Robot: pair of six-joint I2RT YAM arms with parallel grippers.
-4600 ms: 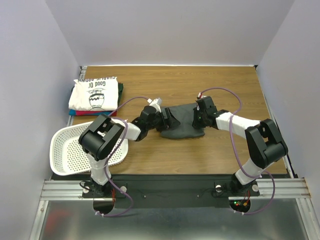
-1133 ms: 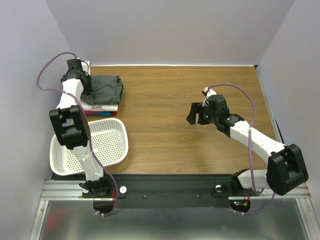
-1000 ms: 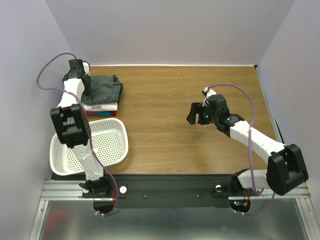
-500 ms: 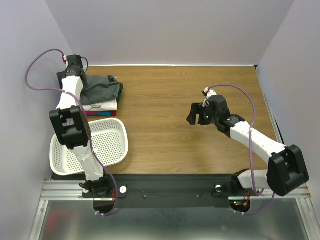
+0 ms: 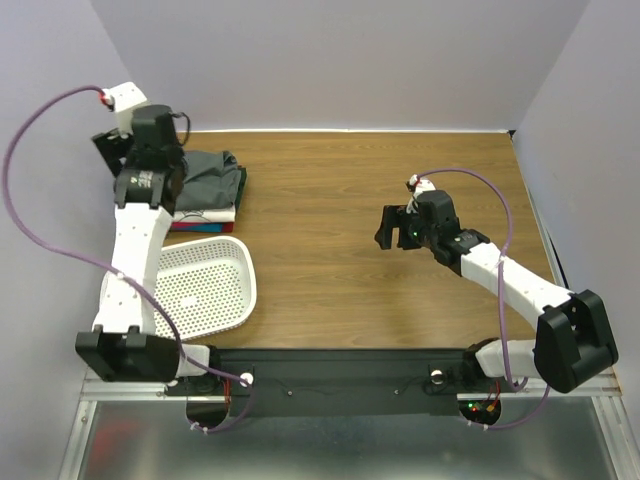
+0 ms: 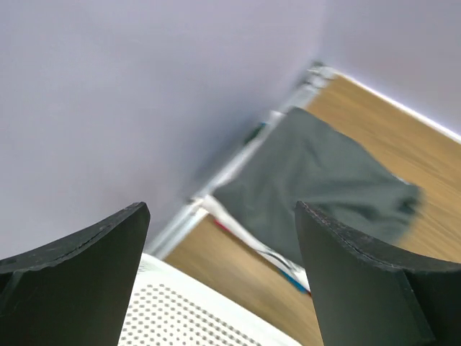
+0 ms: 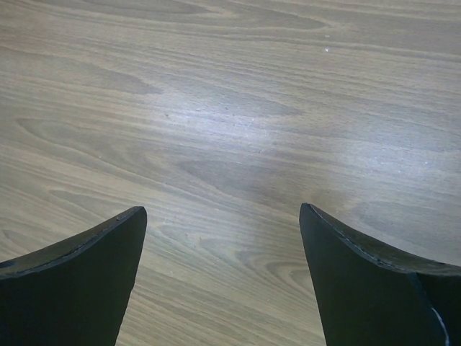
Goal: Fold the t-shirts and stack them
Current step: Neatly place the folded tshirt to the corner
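Note:
A folded charcoal-grey t-shirt [image 5: 212,176] lies on top of the stack at the table's far left, over the white printed t-shirt [image 5: 204,212] and the red and blue edges [image 5: 196,227] below it. My left gripper [image 5: 112,150] is raised above and to the left of the stack, open and holding nothing. In the left wrist view the grey t-shirt [image 6: 324,180] lies beyond the open left gripper [image 6: 220,209]. My right gripper [image 5: 395,226] hovers over bare wood at centre right, also open and empty; the right wrist view shows only table between the right gripper's [image 7: 222,209] fingers.
A white perforated basket [image 5: 245,275] sits in front of the stack at the near left, its left rim [image 6: 180,281] under my left arm. The left wall stands close beside the stack. Bare wooden table [image 5: 320,200] spreads between the arms.
My left gripper opened, let go of the grey t-shirt on the stack, and rose up and away toward the left wall. The right arm stayed nearly still.

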